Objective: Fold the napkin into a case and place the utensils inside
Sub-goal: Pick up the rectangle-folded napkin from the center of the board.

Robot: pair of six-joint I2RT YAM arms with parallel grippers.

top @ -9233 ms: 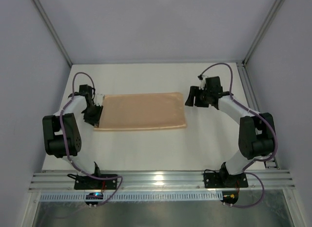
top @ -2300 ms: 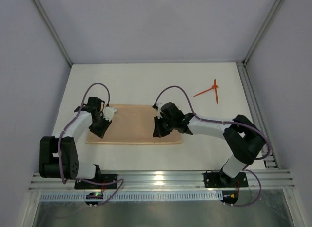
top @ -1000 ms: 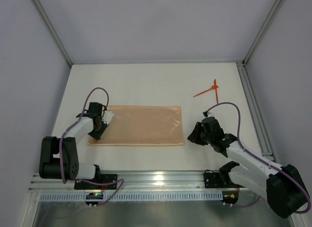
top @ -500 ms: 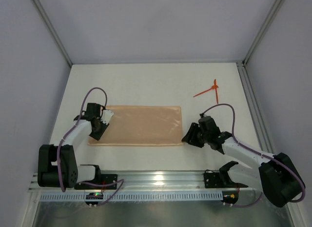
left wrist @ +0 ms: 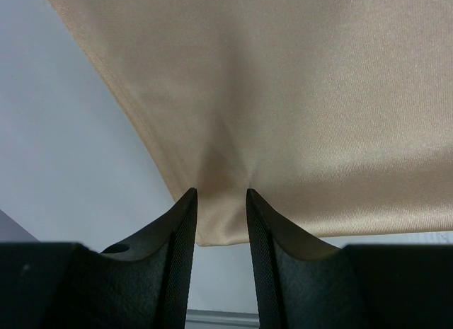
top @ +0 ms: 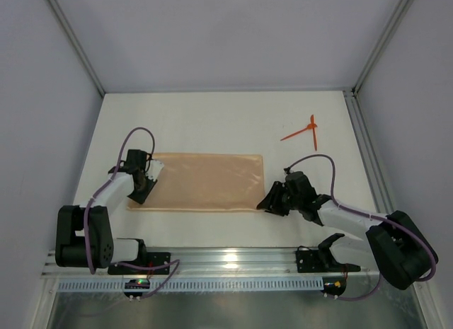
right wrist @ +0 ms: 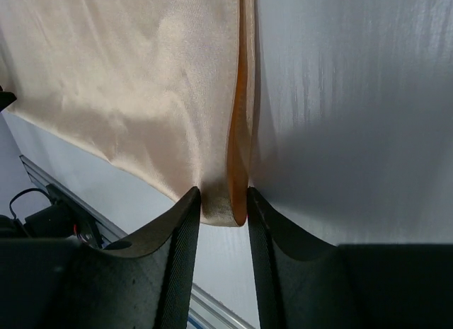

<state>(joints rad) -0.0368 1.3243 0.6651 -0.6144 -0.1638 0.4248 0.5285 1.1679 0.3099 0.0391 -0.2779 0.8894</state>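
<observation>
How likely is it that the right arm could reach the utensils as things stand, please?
Probably yes: bare table lies between the right end effector and the utensils, though it is still part open around the napkin corner and has not gripped it yet.

A white table [top: 212,110] sits enclosed by plain grey walls [top: 226,32] and aluminium posts [top: 71,39].

Bright diffuse light, soft shadows, satin sheen on napkin [right wrist: 163,81]

The peach napkin [top: 202,182] lies flat, folded into a wide rectangle; the orange-red utensils [top: 301,133] lie crossed, well apart.
</observation>
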